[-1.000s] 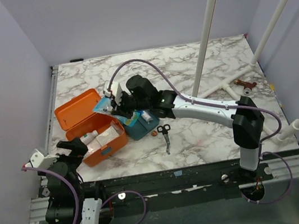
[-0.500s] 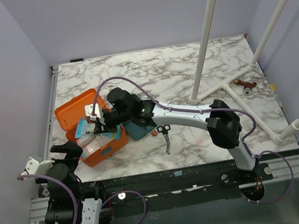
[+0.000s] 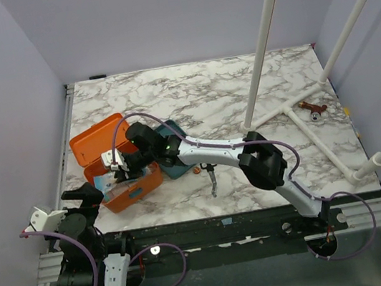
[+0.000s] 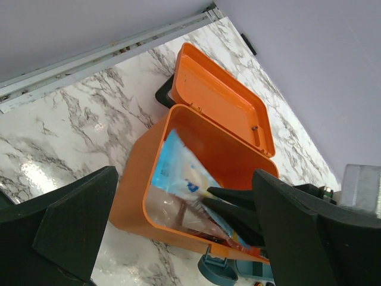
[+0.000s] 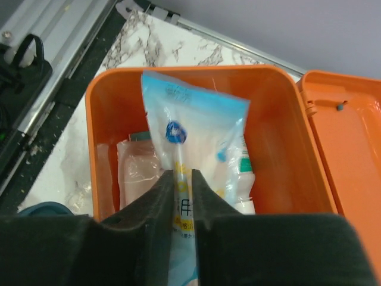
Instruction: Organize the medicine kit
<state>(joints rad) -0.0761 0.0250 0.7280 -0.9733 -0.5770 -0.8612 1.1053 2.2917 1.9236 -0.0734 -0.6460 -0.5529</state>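
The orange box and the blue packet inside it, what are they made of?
The orange box looks like hard, smooth plastic: it shines and has rounded moulded corners. The packet seems thin, glossy plastic film: it is wrinkled and partly see-through.

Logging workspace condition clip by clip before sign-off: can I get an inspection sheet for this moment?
Surface: marble-patterned table, no damage seen.
Job's things: medicine kit open, lid laid back; inside it a white bottle and a pinkish packet.
Clutter: teal tray, scissors, small orange piece, reddish-brown object.
Grippers: right gripper pinches a blue-and-white sachet over the kit; left gripper open, empty, near the kit.
Cables: purple cables run along both arms; no snag seen.
Surroundings: white pipes, plain lilac walls.
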